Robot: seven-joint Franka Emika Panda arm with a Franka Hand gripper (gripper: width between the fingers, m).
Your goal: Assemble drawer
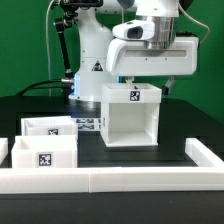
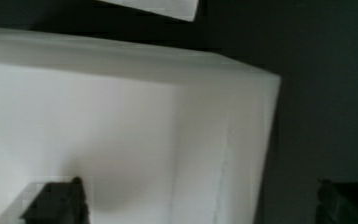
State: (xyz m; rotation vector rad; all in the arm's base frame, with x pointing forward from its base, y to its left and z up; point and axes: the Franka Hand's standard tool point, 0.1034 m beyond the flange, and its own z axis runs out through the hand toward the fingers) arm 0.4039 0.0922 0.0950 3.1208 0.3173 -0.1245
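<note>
The white drawer case (image 1: pixel 130 118) stands upright in the middle of the black table, its open front facing the camera and a marker tag on its top. In the wrist view its top face (image 2: pixel 123 130) fills most of the frame. My gripper (image 1: pixel 147 82) straddles the case's right top edge and is open and empty. In the wrist view (image 2: pixel 197 205) one finger (image 2: pixel 55 202) shows over the white top and the other finger (image 2: pixel 346 202) over the dark table beyond the case's edge. Two white drawer boxes (image 1: pixel 48 127) (image 1: pixel 45 153) stand at the exterior view's left.
A low white rail (image 1: pixel 120 178) runs along the table's front and turns back at the exterior view's right (image 1: pixel 205 155). The marker board (image 1: pixel 90 123) lies behind the case, near the arm's base (image 1: pixel 92 60).
</note>
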